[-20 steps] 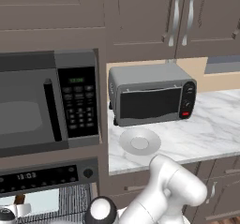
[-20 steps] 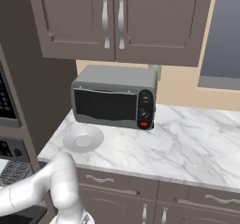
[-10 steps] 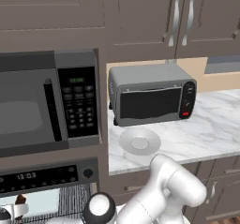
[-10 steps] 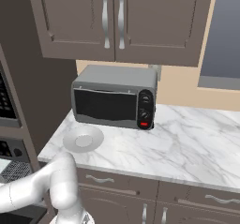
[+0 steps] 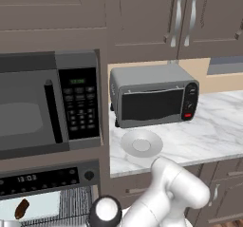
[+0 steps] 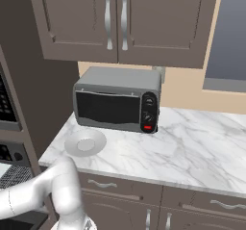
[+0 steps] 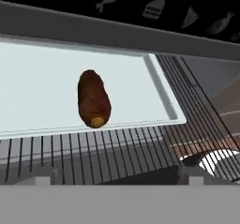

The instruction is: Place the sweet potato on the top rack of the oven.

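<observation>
- The sweet potato (image 7: 93,99) lies on a pale flat tray (image 7: 42,78) that rests on the top rack (image 7: 117,148) of the oven (image 5: 47,181); in the hand view its long axis runs away from the camera, and nothing touches it.
- In the left base view the sweet potato (image 5: 22,208) shows as a small reddish-brown shape on the pale tray (image 5: 42,204), just below the oven's dark control strip, under the clock display (image 5: 27,178) and to the left of the round knob (image 5: 88,175).
- The rack's thin grey bars (image 7: 197,106) reach out past the tray's near edge and past its right side in the hand view.
- The claw sits back from the sweet potato. Its finger tips (image 7: 44,177) barely rise at the lower edge of the hand view, well apart from each other and with nothing between them, so the claw stands wide.
- The microwave (image 5: 50,102) with its keypad sits directly above the oven.
- To the right of the oven, a marble desk (image 5: 209,136) carries a grey toaster oven (image 5: 153,100) and, in front of it, a white plate (image 5: 141,143) with nothing on it.
- In the right base view the plate (image 6: 85,142) lies near the desk's left front corner, and the toaster oven (image 6: 117,101) stands behind it.
</observation>
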